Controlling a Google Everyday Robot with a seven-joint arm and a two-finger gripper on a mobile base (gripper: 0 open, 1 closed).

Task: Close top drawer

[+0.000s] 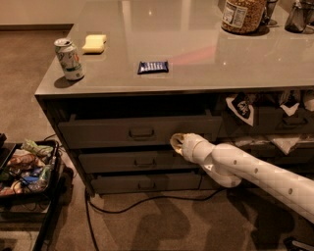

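Note:
The top drawer (98, 133) is dark grey, with a tall flat front and a small loop handle (142, 132) at its centre. It stands pulled out a little from the cabinet, with a dark gap above its front. My gripper (176, 143) is at the end of the white arm (245, 169), which reaches in from the lower right. It sits right at the lower right part of the drawer front, to the right of the handle.
Two slimmer drawers (142, 162) lie below. The counter (196, 59) holds a soda can (68, 59), a yellow sponge (94, 43), a blue packet (153, 66) and a jar (243, 14). Right-hand drawers hold rags (240, 107). A cluttered bin (27, 169) and a cable (147, 200) are on the floor.

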